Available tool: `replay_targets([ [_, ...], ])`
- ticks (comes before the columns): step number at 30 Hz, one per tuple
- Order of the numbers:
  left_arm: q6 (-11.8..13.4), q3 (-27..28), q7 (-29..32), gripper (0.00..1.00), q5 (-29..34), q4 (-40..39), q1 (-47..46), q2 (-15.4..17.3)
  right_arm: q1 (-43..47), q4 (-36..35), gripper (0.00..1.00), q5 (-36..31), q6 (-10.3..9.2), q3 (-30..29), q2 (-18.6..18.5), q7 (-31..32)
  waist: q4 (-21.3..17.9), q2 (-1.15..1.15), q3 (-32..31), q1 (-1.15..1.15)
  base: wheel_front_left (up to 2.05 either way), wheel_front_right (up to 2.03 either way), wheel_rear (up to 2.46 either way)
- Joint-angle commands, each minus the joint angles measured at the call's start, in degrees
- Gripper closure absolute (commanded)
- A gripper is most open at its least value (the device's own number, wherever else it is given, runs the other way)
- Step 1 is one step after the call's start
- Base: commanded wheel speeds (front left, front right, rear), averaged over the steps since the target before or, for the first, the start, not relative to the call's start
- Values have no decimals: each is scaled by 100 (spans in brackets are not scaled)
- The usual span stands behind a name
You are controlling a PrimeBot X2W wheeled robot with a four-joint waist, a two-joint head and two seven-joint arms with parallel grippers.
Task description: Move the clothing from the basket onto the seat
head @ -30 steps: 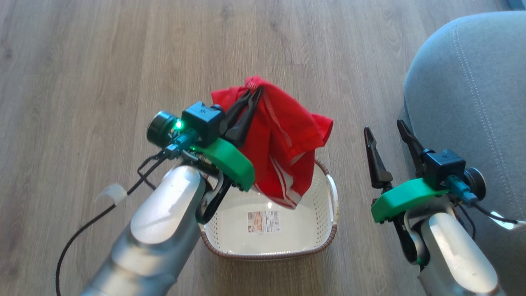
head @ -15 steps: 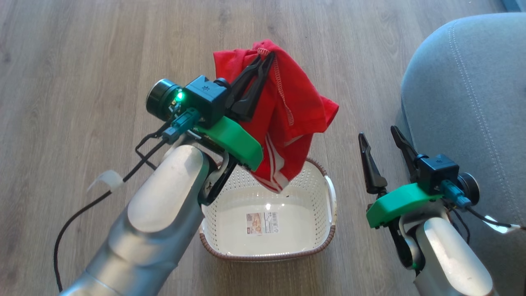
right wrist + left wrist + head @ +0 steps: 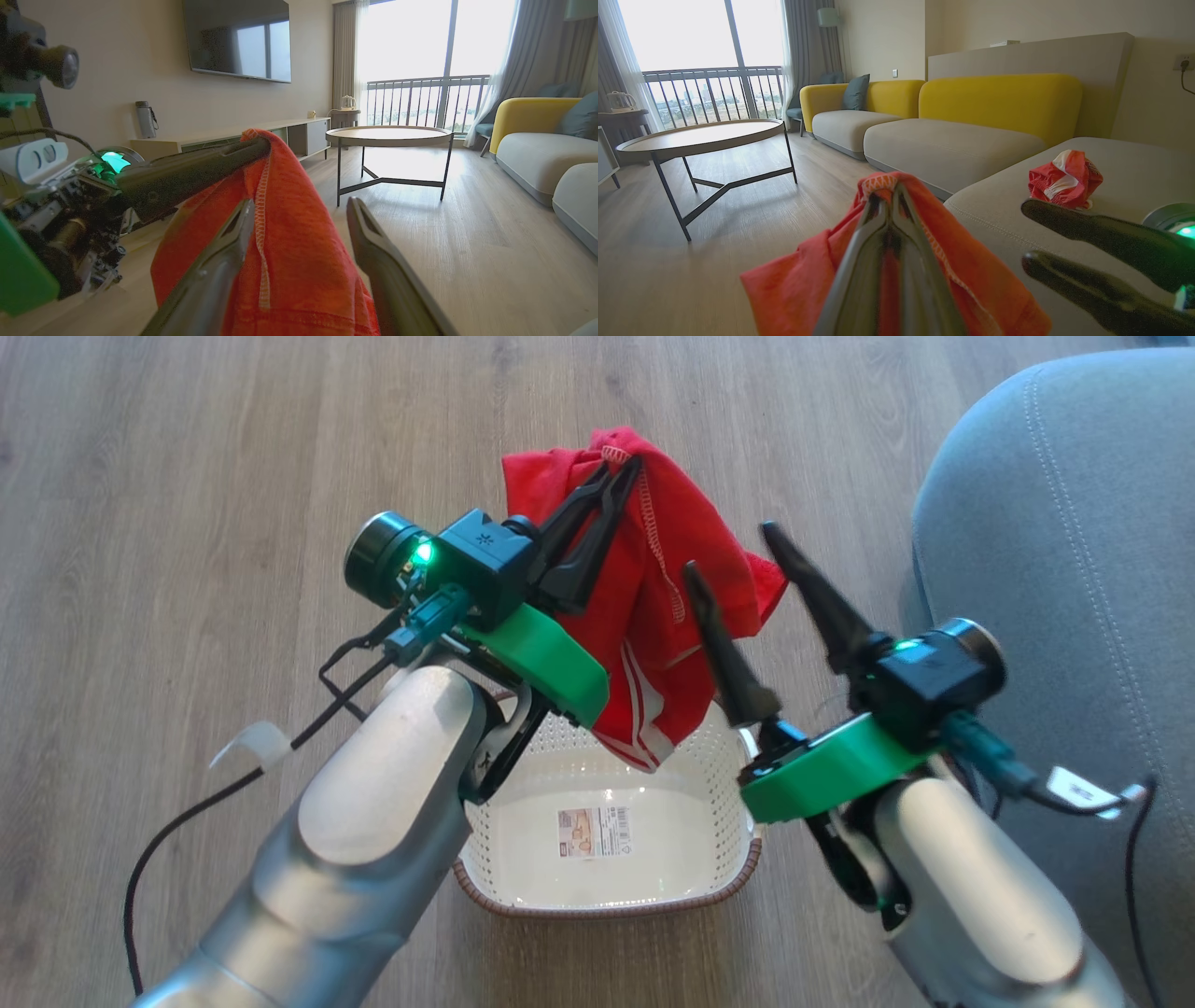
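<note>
The left claw (image 3: 618, 469) was pressed together on the stitched hem of a red garment (image 3: 653, 644) - a proper pinch, cloth draped down either side of the fingers. It hung in the air above the cream basket (image 3: 738, 873), its white-striped tail dangling over the basket's twelve o'clock rim; whether it brushed the rim, I could not tell. The right claw (image 3: 729, 549) stood spread wide, holding nothing, its fingers pointing into the garment's loose side.

This looked like a handover to the right claw. To do it well, I'd say the stripe end needed to come fully clear of the woven rim before any swing, or the basket might drag across the wooden floor (image 3: 187, 476). The right claw should close on a free fold well away from the left's fingers. Then over to the grey seat (image 3: 1055, 523) at three o'clock of the basket, letting go well inside the rounded corner so nothing slid off.

The basket held no clothing - just the label sticker (image 3: 592, 832) on its bottom. A second red garment (image 3: 1064, 179) lay crumpled on the seat.
</note>
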Motion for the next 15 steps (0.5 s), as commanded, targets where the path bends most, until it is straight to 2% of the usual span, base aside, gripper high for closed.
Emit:
replay_targets([
  [1, 14, 195, -9, 100, -17, -226, -330, 98, -132, -118, 0, 38, 40, 114, -13, -27, 9, 0, 2, 0, 0, 0, 0],
  [9, -25, -54, -38, 100, -66, -252, -324, 38, -884, 995, 0, 154, 40, 888, -202, -27, 151, 0, 39, 0, 0, 0, 0],
  [15, -69, -315, -50, 100, -133, -224, -293, -1, -1457, 1612, 0, 536, 40, 1655, -308, -27, 239, 0, 62, 0, 0, 0, 0],
])
